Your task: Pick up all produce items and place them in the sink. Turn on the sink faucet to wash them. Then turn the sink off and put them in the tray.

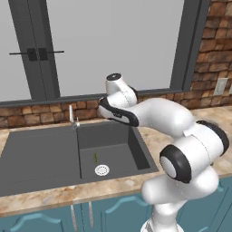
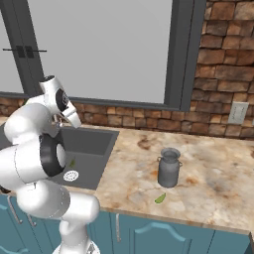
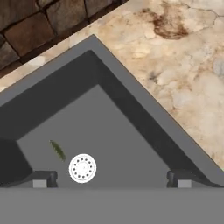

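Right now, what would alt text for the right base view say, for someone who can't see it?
A white robot arm bends over a dark grey sink set in a stone counter, with a green stalk lying beside the white drain. A metal can stands to the right with another green piece in front of it.

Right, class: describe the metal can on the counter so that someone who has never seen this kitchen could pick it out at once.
Start at the dark grey sink under the window and move right along the marbled counter. The metal can stands upright there, well clear of the sink. It is a grey milk-churn shape with a narrow neck and side handles, much taller than the small green produce piece lying just in front of it.
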### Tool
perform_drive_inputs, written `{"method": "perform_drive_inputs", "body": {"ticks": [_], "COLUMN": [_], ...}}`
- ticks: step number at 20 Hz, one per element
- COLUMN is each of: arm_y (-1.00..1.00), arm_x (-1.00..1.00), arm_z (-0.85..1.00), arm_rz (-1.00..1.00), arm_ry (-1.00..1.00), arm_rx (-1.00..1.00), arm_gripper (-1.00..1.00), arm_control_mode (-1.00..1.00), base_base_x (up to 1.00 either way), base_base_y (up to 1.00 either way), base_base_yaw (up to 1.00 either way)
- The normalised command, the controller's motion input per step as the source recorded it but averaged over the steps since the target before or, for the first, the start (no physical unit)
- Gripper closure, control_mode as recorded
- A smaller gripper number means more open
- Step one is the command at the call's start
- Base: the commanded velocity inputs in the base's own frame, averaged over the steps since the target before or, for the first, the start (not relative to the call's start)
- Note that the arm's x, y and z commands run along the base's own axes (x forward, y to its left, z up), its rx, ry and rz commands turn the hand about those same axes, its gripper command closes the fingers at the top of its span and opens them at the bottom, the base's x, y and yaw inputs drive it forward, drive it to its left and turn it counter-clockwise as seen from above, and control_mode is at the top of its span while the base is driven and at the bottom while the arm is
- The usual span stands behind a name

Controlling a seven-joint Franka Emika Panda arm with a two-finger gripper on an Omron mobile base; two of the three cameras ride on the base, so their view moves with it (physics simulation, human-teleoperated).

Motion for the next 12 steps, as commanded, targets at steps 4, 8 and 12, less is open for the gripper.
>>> {"method": "perform_drive_inputs", "body": {"ticks": [4,8,12], "arm_y": [-0.96,-0.99,-1.0], "arm_x": [-0.36,-0.47,-0.51], "arm_z": [0.0,0.0,0.0], "arm_rz": [-0.14,-0.15,-0.14], "arm_ry": [0.0,0.02,0.06], "arm_rx": [-0.2,-0.08,0.0], "arm_gripper": [-1.0,-1.0,-1.0], "arm_control_mode": [-1.0,-1.0,-1.0], "base_base_x": [0.0,0.0,0.0], "base_base_y": [0.0,0.0,0.0], "base_base_yaw": [0.0,0.0,0.0]}}
